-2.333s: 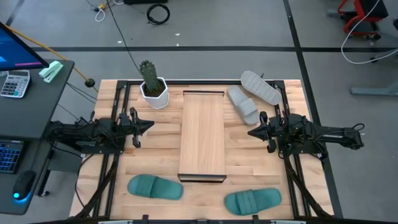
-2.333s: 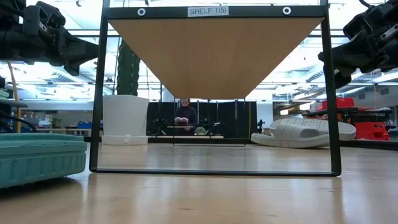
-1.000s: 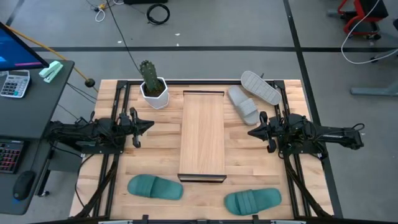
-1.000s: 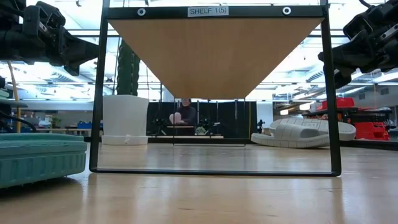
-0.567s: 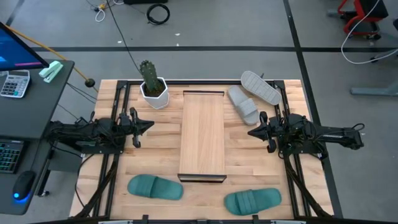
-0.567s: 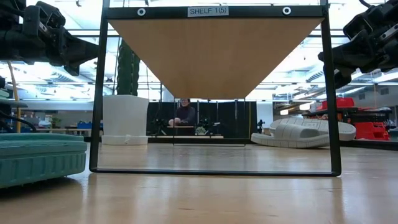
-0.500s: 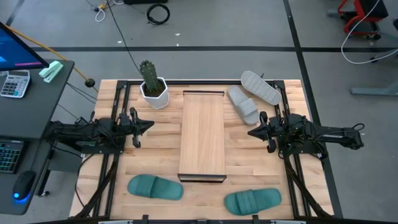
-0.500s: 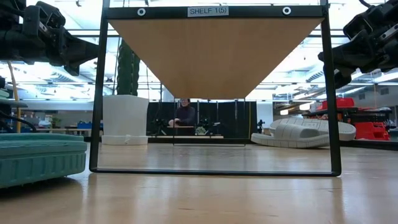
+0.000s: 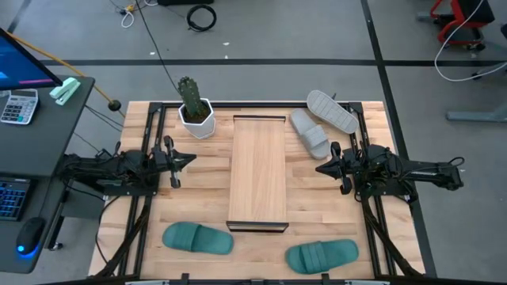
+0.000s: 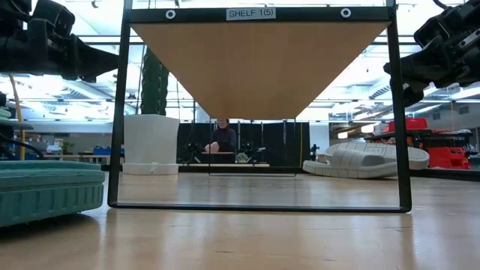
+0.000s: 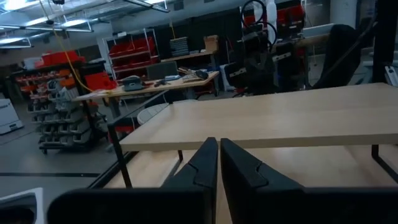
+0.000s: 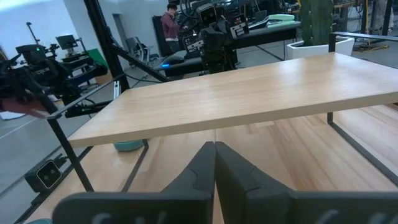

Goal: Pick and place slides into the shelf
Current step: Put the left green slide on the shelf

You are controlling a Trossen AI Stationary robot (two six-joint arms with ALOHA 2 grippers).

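Sitting at the far left corner of the plank tabletop [image 9: 207,190]: a green cactus [image 9: 189,94] in a white pot [image 9: 196,120]. Standing just off the tabletop's left side: a dark desk [image 9: 38,134] carrying a calculator [image 9: 17,106] and a mint-green object [image 9: 67,90]. Lying coiled on the grey floor [image 9: 277,36] beyond the far edge: a black cable [image 9: 201,16]. Sitting far back in the room: a person [image 10: 222,138].
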